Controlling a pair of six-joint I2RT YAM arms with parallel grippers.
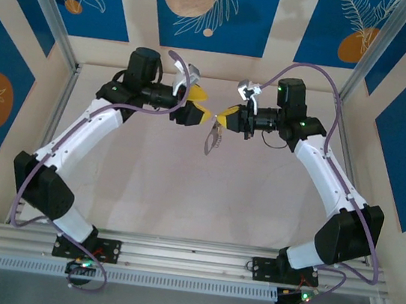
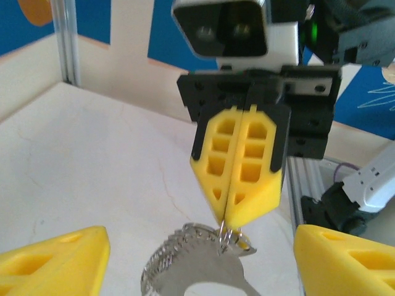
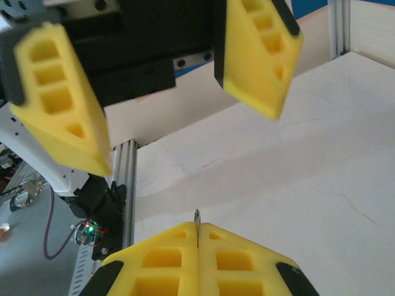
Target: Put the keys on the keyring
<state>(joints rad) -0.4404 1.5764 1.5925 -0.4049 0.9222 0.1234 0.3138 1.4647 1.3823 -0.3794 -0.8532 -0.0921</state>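
Starting left with the left gripper (image 1: 200,104): spread wide, gripping nothing, poised just left of the right gripper (image 1: 222,117), tips facing it, not touching. Next, dangling straight below that right gripper's tips, the grey keyring (image 1: 211,139). Tucked right beside those same tips, a tiny metal ring (image 2: 245,246), up against the keyring's top. And the right gripper itself: clamped fully shut, pinching a thin sliver of metal at the keyring's top.

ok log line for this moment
left gripper open | right gripper shut on keyring | keyring hanging above table
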